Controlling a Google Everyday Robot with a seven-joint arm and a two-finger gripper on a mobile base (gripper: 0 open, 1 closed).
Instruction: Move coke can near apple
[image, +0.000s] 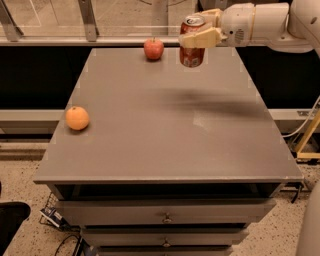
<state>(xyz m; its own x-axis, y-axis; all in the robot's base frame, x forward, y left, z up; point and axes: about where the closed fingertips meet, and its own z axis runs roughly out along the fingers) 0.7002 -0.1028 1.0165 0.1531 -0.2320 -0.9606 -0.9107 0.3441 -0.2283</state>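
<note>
The red coke can with a silver top hangs upright above the far edge of the grey table, held in my gripper. The gripper's cream fingers are shut around the can's upper half, and the white arm reaches in from the upper right. The small red apple with a short stem sits on the table's far edge, just left of the can, with a short gap between them.
A round orange fruit lies near the table's left edge. Drawers run below the table's front. A window ledge and metal frame posts stand behind the table. A yellow stand is at the right.
</note>
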